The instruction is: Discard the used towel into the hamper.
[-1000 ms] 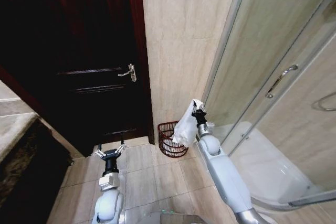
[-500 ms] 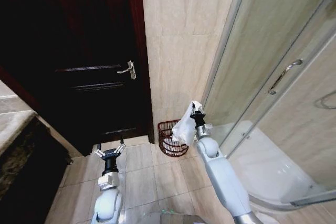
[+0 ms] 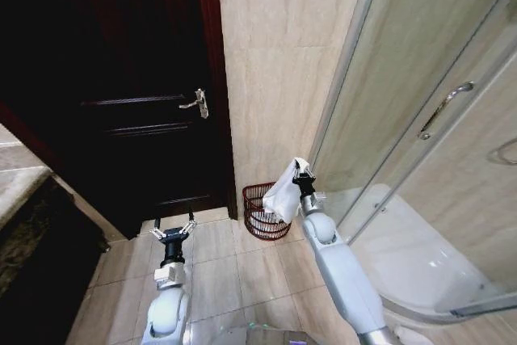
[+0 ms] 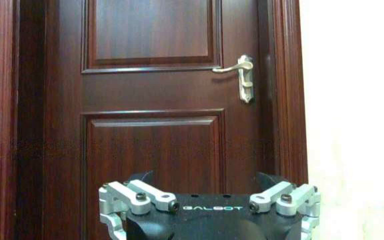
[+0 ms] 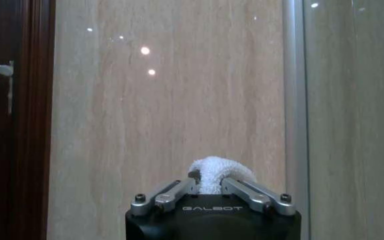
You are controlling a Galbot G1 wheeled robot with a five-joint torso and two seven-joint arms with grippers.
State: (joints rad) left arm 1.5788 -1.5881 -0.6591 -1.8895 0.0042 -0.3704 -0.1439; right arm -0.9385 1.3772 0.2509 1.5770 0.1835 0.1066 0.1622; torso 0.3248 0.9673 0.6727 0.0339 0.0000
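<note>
The left claw hangs released and empty low over the floor tiles, facing the dark wooden door. Right of it, the wire hamper stands against the wall; the right claw clenches a white towel just above its rim.

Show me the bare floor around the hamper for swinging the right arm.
Bare tile lies between the left gripper and the hamper. It is tight where the hamper sits between the door and shower glass; the right gripper holds the towel there.
</note>
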